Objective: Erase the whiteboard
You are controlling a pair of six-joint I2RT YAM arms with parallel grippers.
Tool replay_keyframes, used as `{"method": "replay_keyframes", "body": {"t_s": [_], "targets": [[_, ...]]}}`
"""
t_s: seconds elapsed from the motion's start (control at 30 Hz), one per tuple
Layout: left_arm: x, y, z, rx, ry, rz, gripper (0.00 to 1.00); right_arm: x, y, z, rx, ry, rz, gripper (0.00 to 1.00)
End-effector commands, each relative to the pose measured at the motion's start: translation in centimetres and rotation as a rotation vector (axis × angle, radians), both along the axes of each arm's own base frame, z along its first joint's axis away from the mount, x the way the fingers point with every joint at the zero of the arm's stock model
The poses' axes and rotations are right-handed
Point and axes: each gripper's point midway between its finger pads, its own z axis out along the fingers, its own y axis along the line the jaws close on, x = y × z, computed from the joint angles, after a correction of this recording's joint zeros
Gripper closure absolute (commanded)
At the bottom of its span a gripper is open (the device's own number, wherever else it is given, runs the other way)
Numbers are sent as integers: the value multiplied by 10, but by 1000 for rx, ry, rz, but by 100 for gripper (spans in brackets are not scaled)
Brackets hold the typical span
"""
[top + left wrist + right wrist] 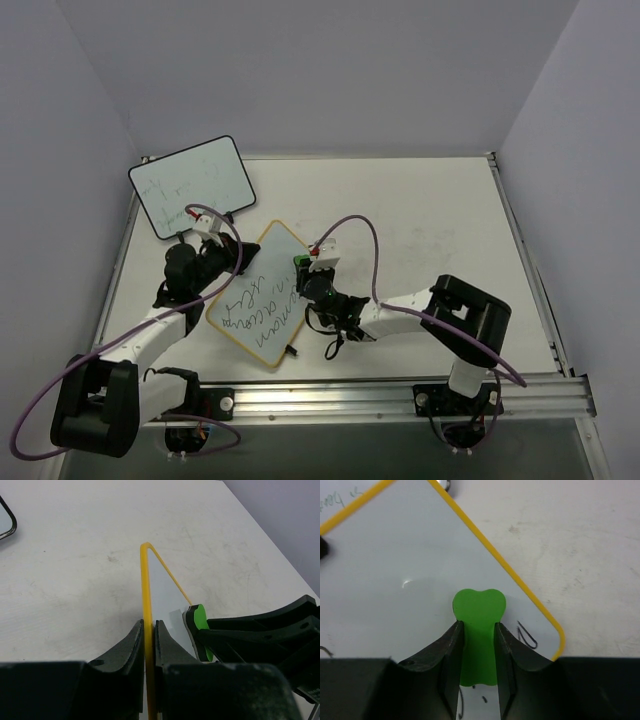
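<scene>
The rectangular white board with a thin yellow frame [265, 310] and handwritten scribbles is held tilted above the white counter [430, 220], between the two arms. The left fingers [127, 647] pinch its yellow edge. The right fingers [447, 650] pinch a flat green eraser [479, 610], which rests against the board's face near a rounded corner. A black-framed whiteboard [192, 185] sits at the far left.

The left gripper [148, 625] pinches the whiteboard [165, 590] edge-on, a green eraser [200, 629] touching its face.
</scene>
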Motion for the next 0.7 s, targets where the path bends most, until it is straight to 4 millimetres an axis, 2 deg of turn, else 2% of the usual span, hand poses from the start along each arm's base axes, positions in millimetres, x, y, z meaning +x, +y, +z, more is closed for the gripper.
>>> {"method": "replay_keyframes", "body": {"t_s": [0.0, 0.17, 0.23, 0.4, 0.53, 0.67], "targets": [[-2, -9, 35, -12, -148, -57, 98, -22, 55, 0, 17, 14, 169, 100], [-2, -9, 35, -12, -148, -59, 98, -52, 92, 0, -10, -2, 275, 100], [-3, -8, 35, -12, -150, -57, 98, -54, 93, -4, -21, 1, 275, 100], [-3, -8, 36, -14, -152, -57, 98, -43, 73, -11, -25, 3, 212, 100], [-3, -9, 35, -15, -149, -62, 98, -35, 41, -26, -52, 5, 135, 100], [-3, -9, 35, -16, -152, -62, 98, -29, 21, -34, -56, 0, 83, 100]]}}
